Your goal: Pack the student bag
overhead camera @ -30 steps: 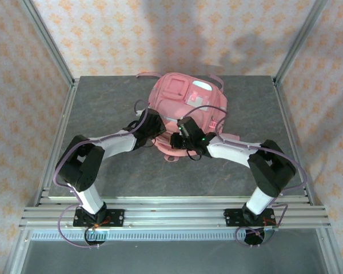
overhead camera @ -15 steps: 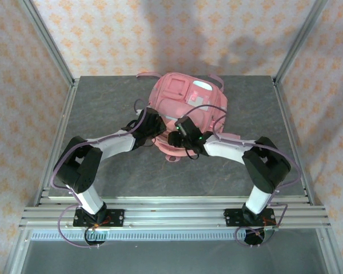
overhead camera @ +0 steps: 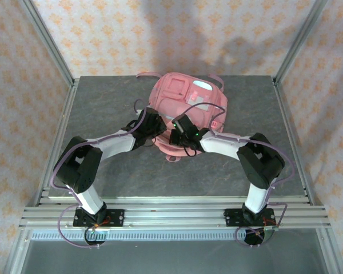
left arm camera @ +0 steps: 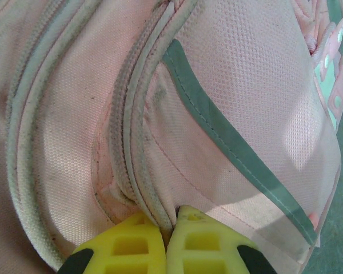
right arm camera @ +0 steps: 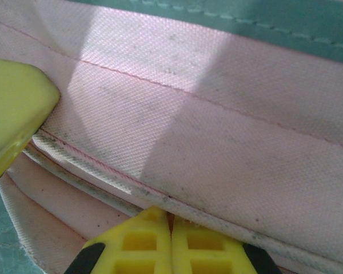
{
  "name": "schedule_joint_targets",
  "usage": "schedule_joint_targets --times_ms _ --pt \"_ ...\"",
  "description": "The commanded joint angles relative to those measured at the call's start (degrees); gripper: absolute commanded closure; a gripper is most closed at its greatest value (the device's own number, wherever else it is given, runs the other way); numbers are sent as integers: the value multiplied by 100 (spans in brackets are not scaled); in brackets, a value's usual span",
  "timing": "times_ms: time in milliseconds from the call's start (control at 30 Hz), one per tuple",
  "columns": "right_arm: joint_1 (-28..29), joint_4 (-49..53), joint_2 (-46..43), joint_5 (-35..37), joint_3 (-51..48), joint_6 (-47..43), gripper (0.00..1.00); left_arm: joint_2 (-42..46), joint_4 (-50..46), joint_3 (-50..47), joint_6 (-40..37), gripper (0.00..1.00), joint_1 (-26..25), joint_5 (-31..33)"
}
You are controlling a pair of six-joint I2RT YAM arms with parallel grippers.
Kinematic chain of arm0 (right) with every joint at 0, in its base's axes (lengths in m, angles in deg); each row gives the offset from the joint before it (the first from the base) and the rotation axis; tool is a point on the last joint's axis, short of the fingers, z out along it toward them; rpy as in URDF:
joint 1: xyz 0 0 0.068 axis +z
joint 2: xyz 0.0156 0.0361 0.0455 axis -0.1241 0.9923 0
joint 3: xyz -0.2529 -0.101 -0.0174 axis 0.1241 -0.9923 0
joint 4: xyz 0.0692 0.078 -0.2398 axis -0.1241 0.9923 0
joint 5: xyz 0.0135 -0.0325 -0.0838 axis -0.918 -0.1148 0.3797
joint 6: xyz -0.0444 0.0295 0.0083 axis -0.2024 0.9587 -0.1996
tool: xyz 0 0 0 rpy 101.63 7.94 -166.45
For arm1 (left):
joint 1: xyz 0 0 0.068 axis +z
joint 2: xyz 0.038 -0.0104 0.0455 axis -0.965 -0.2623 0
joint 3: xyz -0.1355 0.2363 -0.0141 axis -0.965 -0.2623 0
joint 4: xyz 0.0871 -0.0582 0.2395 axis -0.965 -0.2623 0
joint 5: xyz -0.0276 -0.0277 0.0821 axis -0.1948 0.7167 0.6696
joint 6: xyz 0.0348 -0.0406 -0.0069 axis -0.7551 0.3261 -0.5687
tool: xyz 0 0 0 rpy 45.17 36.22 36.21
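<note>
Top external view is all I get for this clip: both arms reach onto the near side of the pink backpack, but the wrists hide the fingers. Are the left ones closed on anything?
Observer: Yes. In the left wrist view the left fingers are pressed together on a raised zip seam of the student bag.
Operator: And the right ones?
Observer: The right fingers are shut as well, their tips at a piped edge of the pink fabric. I cannot tell whether they have caught any cloth.
Operator: Anything else near the left grip?
Observer: A grey trim stripe runs diagonally across the panel to the right of that seam, and the fingers are not touching it.
</note>
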Motion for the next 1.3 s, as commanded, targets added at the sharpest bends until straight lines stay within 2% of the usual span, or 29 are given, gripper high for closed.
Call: schedule_joint_targets --times_ms 0,200,467,633,867,933,967,1033,1133,1267 --pt "-184 302 -253 499 -153 -87 100 274 163 109 -156 100 12 -237" --pt "-337 853 -608 799 -588 -251 100 370 -31 110 -336 100 232 -125" --pt "-699 1046 -1361 1218 -1472 -401 100 508 -336 96 -677 100 614 31" --pt "-374 613 -1554 509 -1351 -714 100 365 -624 504 -978 100 791 81" --pt "158 -150 -835 -303 -583 -726 100 116 -1268 1444 -1429 99 1054 404" --pt "199 -434 -606 -593 -413 -703 100 183 -1405 1535 -1459 74 1087 441" --pt "206 -547 -527 -718 -350 -685 100 236 -1408 1501 -1452 65 1087 411" --pt "212 -776 -379 -934 -266 -639 100 376 -1345 1272 -1359 54 1074 222" --pt "217 -899 -202 -1061 -163 -610 100 578 -1246 792 -1149 51 964 57" --pt "212 -936 -83 -1118 -122 -610 100 758 -796 92 -739 48 551 -23"
